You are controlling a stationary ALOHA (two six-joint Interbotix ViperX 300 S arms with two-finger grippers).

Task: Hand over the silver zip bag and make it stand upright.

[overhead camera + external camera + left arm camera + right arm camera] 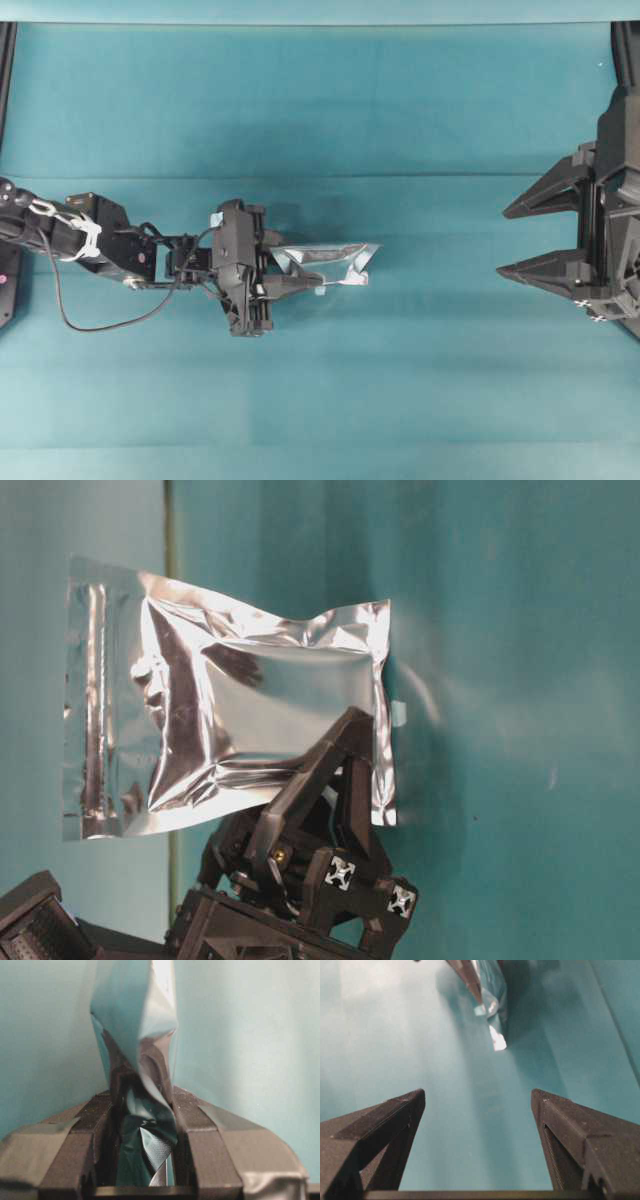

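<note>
Overhead exterior view shows me the silver zip bag [335,265] held upright on the teal worktop [320,110], near the middle. My left gripper [295,283] has its jaws clamped on one end. My right gripper [520,240] waits well apart, jaws spread wide and empty.
</note>
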